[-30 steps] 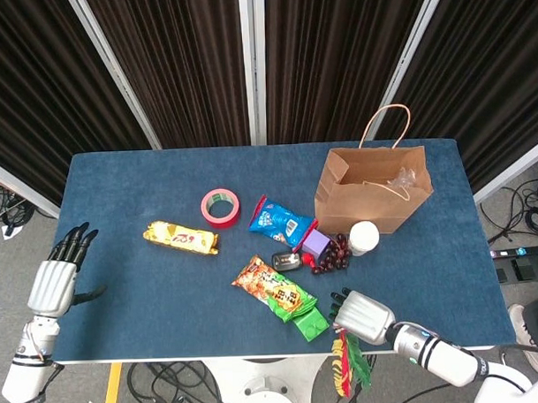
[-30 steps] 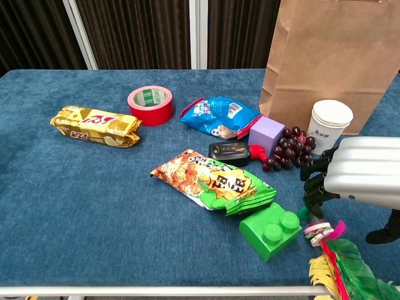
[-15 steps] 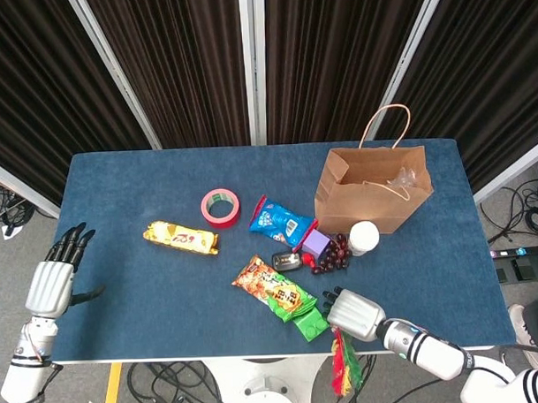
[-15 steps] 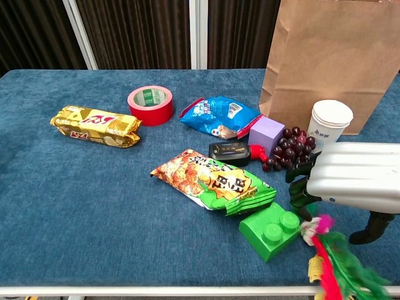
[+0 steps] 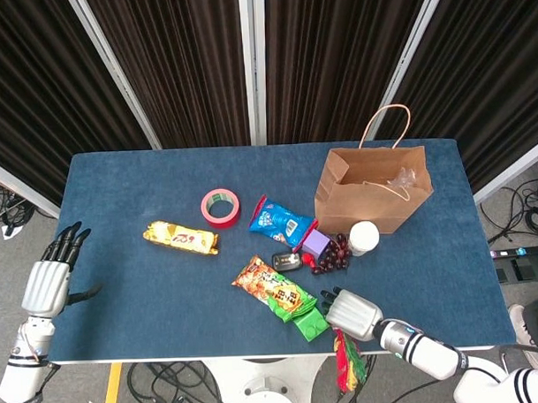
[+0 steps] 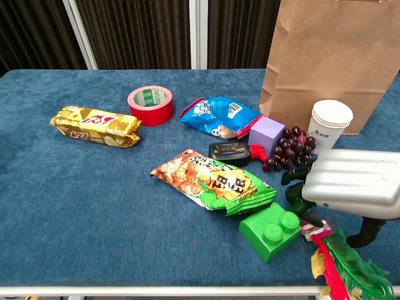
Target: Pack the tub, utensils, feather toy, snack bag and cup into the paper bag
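Brown paper bag (image 5: 371, 200), clear plastic inside

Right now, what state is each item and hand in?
paper bag: upright, top open
paper cup: upright beside the bag, not packed
feather toy: at table's front edge, under right hand
right hand: fingers down at the toy's head; grip unclear
left hand: open, off the table
blue snack bag: lying flat, unpacked

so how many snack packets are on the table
3: a gold packet at the left, a blue packet beside the red tape roll, and an orange-green packet in front. The bag may hide more.
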